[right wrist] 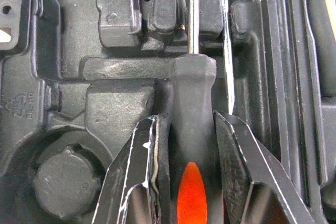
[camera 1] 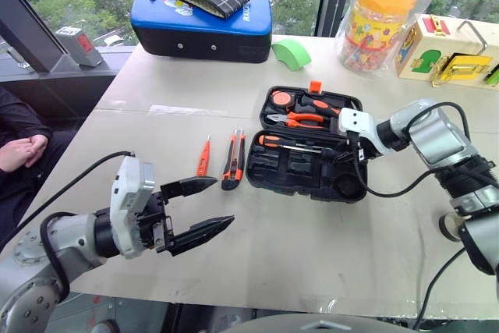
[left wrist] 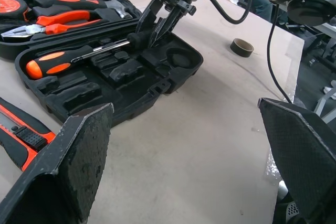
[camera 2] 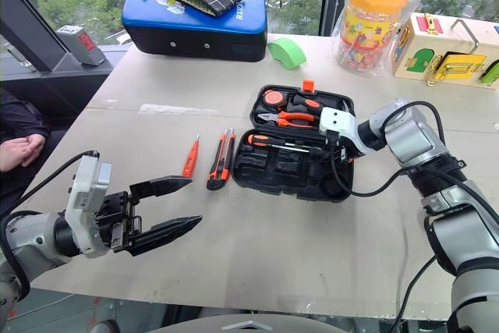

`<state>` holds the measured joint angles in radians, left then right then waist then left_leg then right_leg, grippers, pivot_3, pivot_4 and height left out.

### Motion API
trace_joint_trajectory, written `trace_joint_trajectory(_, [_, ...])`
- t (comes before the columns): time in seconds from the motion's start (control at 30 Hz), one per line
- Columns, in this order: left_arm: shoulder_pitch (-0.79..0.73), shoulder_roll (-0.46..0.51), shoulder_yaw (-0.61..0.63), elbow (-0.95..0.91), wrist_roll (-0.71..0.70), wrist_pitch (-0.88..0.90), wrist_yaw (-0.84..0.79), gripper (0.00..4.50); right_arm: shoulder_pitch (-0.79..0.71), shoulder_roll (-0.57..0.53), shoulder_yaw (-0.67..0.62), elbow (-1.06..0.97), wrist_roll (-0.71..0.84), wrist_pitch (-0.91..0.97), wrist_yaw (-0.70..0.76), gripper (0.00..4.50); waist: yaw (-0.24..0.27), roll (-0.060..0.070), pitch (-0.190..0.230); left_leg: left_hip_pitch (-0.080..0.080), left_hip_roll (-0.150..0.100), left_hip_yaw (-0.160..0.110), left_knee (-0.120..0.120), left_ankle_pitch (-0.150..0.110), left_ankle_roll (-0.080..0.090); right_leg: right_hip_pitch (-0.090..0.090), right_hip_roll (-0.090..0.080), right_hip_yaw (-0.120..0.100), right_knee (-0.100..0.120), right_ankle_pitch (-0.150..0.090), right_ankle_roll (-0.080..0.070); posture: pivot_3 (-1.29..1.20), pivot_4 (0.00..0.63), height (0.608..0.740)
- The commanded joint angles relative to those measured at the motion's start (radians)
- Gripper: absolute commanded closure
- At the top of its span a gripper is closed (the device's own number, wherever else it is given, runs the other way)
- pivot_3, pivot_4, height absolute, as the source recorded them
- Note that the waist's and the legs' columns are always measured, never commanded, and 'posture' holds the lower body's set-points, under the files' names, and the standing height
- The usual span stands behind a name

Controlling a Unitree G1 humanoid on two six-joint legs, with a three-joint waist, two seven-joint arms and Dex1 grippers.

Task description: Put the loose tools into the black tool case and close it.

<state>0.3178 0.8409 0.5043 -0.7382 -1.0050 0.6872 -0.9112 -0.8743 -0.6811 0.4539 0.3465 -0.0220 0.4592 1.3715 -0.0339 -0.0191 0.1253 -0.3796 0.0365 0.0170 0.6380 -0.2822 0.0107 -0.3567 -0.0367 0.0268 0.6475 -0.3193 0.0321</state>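
Over the black tool case (camera 1: 312, 163), a screwdriver (right wrist: 191, 129) was clenched by the right claw (right wrist: 190, 145); left claw (camera 1: 199, 210) was released. Risk: misseated tool, lid obstr.

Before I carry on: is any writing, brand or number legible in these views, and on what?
Nothing reads fully.
"RA...": start of a white brand mark on the blue-topped case, the rest too small.
Embossed marks inside the black tool case: too blurred to read.
Print on the orange-lidded jar: too small.
Grey box with a red patch: unreadable.
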Motion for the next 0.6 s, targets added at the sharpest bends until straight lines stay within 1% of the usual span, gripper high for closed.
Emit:
trace_joint_trajectory(0.03, [0.003,0.005,0.018,-0.036,-0.010,-0.024,-0.004,0.00,-0.001,-0.008,0.024,0.033,-0.031,-0.036,0.047,2.82,0.002,0.000,0.000,0.000,0.000,0.000,0.000,0.000,0.000,0.000,0.000,0.000,0.000,0.000,0.000,0.00,0.150,0.740])
trace_joint_trajectory(0.07, [0.004,0.005,0.017,-0.035,-0.009,-0.025,-0.004,0.00,-0.001,-0.010,0.023,0.035,-0.031,-0.048,0.056,2.48,0.003,0.000,0.000,0.000,0.000,0.000,0.000,0.000,0.000,0.001,0.000,-0.001,-0.001,0.000,0.000,0.00,0.150,0.740])
trace_joint_trajectory(0.13, [0.005,0.005,0.016,-0.035,-0.009,-0.027,-0.003,0.00,0.000,-0.015,0.009,0.029,-0.033,-0.073,0.058,1.66,0.001,0.000,-0.001,0.000,0.000,0.000,-0.001,0.000,0.000,0.001,0.000,-0.001,-0.002,0.000,0.000,0.00,0.150,0.740])
trace_joint_trajectory(0.17, [0.006,0.005,0.016,-0.034,-0.008,-0.028,-0.004,0.00,0.000,-0.017,-0.004,0.019,-0.026,-0.074,0.064,1.35,-0.001,-0.001,-0.001,0.000,0.000,0.000,-0.001,0.000,-0.001,0.001,0.000,-0.002,-0.002,0.000,0.000,0.00,0.150,0.740])
trace_joint_trajectory(0.23, [0.008,0.005,0.015,-0.032,-0.006,-0.030,-0.006,0.00,-0.004,-0.020,-0.033,-0.006,0.000,-0.059,0.082,1.35,-0.005,-0.001,-0.002,0.001,0.000,-0.001,-0.001,0.001,-0.001,0.001,0.000,-0.002,-0.002,0.000,0.000,0.00,0.150,0.740])
trace_joint_trajectory(0.3, [0.008,0.005,0.014,-0.031,-0.005,-0.032,-0.006,0.00,-0.010,-0.028,-0.063,-0.037,0.033,-0.029,0.106,1.35,-0.007,0.002,0.000,0.001,0.000,0.000,-0.002,0.000,-0.001,0.001,0.000,-0.002,-0.002,0.000,0.000,0.00,0.150,0.740])
trace_joint_trajectory(0.37, [0.005,0.005,0.008,-0.026,0.000,-0.036,-0.006,0.00,0.003,-0.045,-0.125,-0.113,0.105,0.021,0.124,1.35,-0.005,0.003,0.001,0.000,0.000,0.000,-0.001,0.000,0.000,0.001,0.000,-0.002,-0.002,0.000,0.000,0.00,0.150,0.740])
trace_joint_trajectory(0.43, [0.000,0.003,0.001,-0.020,0.005,-0.041,-0.004,0.00,0.032,-0.026,-0.197,-0.188,0.168,0.112,0.065,1.88,-0.004,0.004,0.001,0.000,0.000,-0.001,-0.001,0.000,0.000,0.001,0.000,-0.003,-0.002,0.000,0.000,0.00,0.150,0.740])
trace_joint_trajectory(0.47, [-0.001,0.002,0.000,-0.018,0.006,-0.042,-0.003,0.00,0.059,-0.013,-0.225,-0.223,0.183,0.123,0.023,2.18,-0.004,0.004,0.001,0.000,0.000,-0.001,-0.001,0.000,0.000,0.001,0.000,-0.003,-0.002,0.000,0.000,0.00,0.150,0.740])
trace_joint_trajectory(0.5, [-0.003,-0.001,-0.004,-0.017,0.009,-0.044,0.000,0.00,0.093,0.002,-0.254,-0.262,0.192,0.132,-0.029,2.65,-0.003,0.003,0.001,0.000,0.000,-0.001,-0.002,0.000,0.000,0.001,0.000,-0.003,-0.002,0.000,0.000,0.00,0.150,0.740])
trace_joint_trajectory(0.6, [-0.003,-0.009,-0.013,-0.018,0.018,-0.049,0.007,0.00,0.209,0.050,-0.324,-0.389,0.219,0.141,-0.162,4.29,-0.001,0.000,-0.001,0.000,0.000,-0.002,-0.002,0.000,0.000,0.001,-0.001,-0.004,-0.002,0.001,0.000,0.00,0.150,0.740])
